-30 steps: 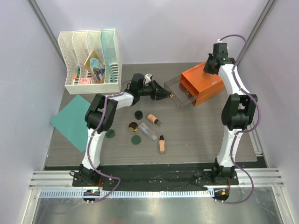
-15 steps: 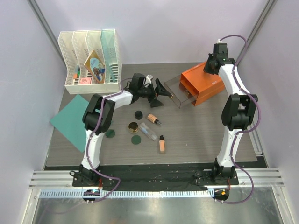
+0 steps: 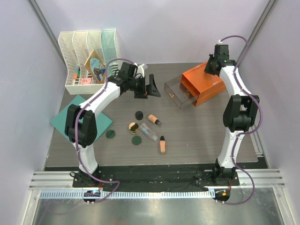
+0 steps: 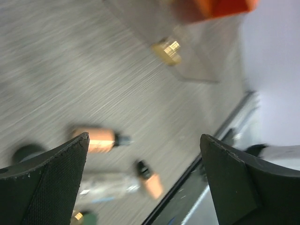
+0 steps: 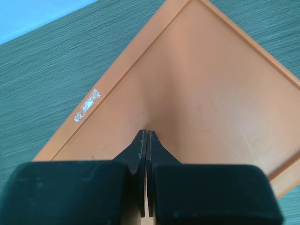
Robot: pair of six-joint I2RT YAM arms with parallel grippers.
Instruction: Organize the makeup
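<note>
A robotics lab test cell. Plain pale-violet panels (image 3: 23,93) close in a grey wood-grain counter (image 3: 201,136) on the left, right and far sides. The left arm (image 3: 93,101) and right arm (image 3: 234,112), trailing purple cables, are bolted by an aluminium rail (image 3: 159,183) along the near edge. A bare metal sheet (image 3: 150,211) lies nearer still.

Two arms, left arm (image 3: 101,96) and right arm (image 3: 233,79): white links, black joint housings. A purple cable (image 3: 233,36) runs along each, looping free near the wrist. Black bases (image 3: 224,174). The left gripper (image 4: 144,137) has black, wedge-shaped fingers (image 4: 44,187) with finely textured faces. The right gripper (image 5: 147,136) is matte black, tapering to thin tips
</note>
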